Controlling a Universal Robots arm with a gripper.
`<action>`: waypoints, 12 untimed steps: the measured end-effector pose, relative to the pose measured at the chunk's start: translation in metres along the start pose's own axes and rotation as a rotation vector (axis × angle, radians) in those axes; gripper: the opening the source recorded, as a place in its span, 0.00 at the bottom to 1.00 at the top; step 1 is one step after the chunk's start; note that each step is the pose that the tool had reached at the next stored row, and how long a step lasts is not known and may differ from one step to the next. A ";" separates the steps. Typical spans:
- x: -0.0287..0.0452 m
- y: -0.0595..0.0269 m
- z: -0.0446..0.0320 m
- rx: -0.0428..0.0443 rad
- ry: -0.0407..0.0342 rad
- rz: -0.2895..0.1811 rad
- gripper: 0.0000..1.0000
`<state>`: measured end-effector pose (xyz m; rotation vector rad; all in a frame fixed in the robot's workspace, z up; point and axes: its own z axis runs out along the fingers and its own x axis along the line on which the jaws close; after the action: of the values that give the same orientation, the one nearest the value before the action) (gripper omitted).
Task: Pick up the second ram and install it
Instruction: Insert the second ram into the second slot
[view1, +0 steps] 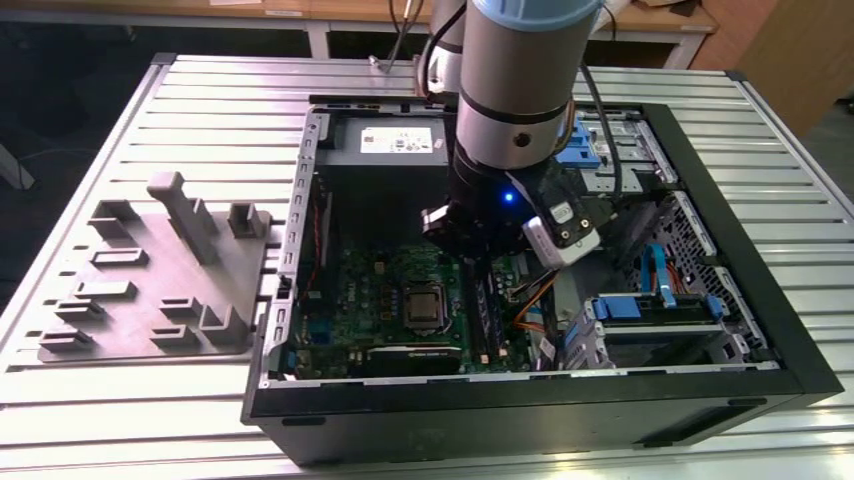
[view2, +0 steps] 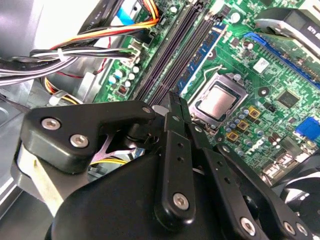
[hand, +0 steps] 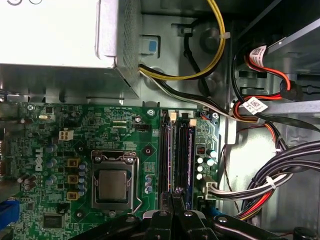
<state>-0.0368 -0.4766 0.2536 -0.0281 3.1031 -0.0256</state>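
The big grey arm reaches straight down. The black gripper at its end points down too, with its two fingers squeezed close together.

Green mobo, blk hand

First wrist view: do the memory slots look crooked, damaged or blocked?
Nothing stands out. The memory slots run straight and parallel beside the processor socket, the cables lie off to one side, and the gripper sits at the slots' end.
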 end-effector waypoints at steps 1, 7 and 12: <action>0.0000 0.0000 0.0000 0.0000 0.0000 0.000 0.11; 0.0002 0.0001 0.0064 -0.0003 -0.0001 0.000 0.11; -0.0009 -0.0003 0.0138 -0.0003 0.0003 0.000 0.11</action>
<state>-0.0354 -0.4771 0.2398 -0.0279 3.1034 -0.0251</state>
